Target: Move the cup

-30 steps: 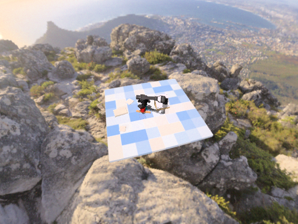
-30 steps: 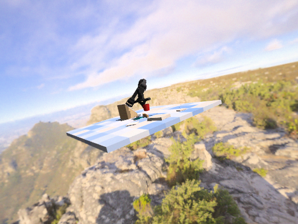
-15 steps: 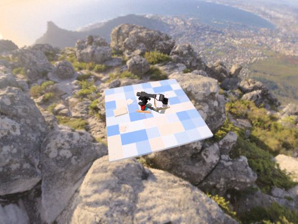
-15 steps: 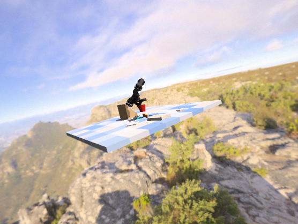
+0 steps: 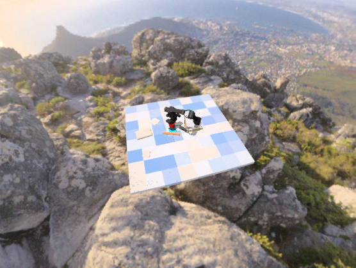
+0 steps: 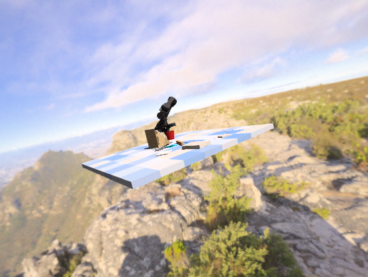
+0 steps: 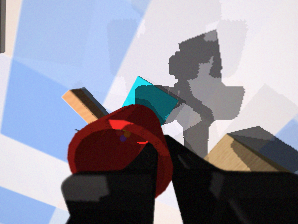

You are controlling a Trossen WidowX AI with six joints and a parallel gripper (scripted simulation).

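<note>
The red cup (image 5: pixel 171 125) (image 6: pixel 170 135) (image 7: pixel 92 151) is held off the table and looks roughly upright in the exterior view. A few small dark marbles (image 7: pixel 124 136) show inside it in the wrist view. My gripper (image 5: pixel 172 122) (image 6: pixel 167 130) (image 7: pixel 160 138) is shut on the cup's wall, one finger inside the rim and one outside. A cyan pad (image 5: pixel 173 131) (image 6: pixel 171 146) (image 7: pixel 150 99) lies on the table below the cup, partly in shadow and partly hidden by the cup in the wrist view. I cannot make out the other pad clearly.
An orange bar (image 5: pixel 171 133) (image 6: pixel 179 142) (image 7: pixel 84 104) lies close beside the cyan pad. A wooden box-like block (image 6: pixel 152 138) (image 7: pixel 242 152) stands on the pad's other side. A flat beige block (image 5: pixel 144 133) (image 6: pixel 195 145) and small tiles (image 5: pixel 155 121) (image 5: pixel 146 154) lie farther off.
</note>
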